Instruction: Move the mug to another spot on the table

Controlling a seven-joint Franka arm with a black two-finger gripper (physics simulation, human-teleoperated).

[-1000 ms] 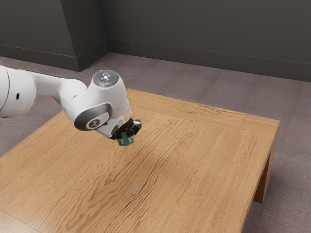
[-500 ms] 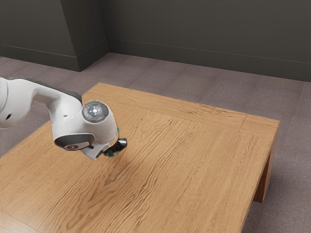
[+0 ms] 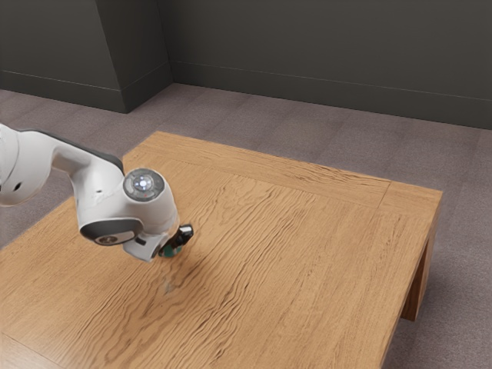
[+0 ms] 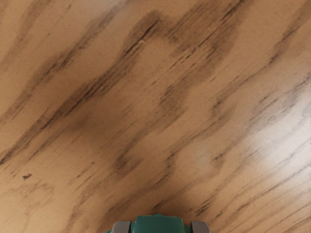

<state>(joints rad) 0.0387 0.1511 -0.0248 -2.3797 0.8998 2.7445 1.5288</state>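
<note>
Gripping the green mug (image 4: 160, 224) between both fingers (image 4: 121, 227), gripper (image 3: 176, 243) low over the table (image 3: 307, 231)

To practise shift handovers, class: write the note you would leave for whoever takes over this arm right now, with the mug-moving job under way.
Claw: shut on the green mug, gripping it from both sides.
Mug: in the claw, low over the table, toward the exterior view's left. I cannot tell whether it touches the wood.
Done: mug grasped.
Left: set the mug down on the table if it is not down yet, open the claw, lift clear.
</note>
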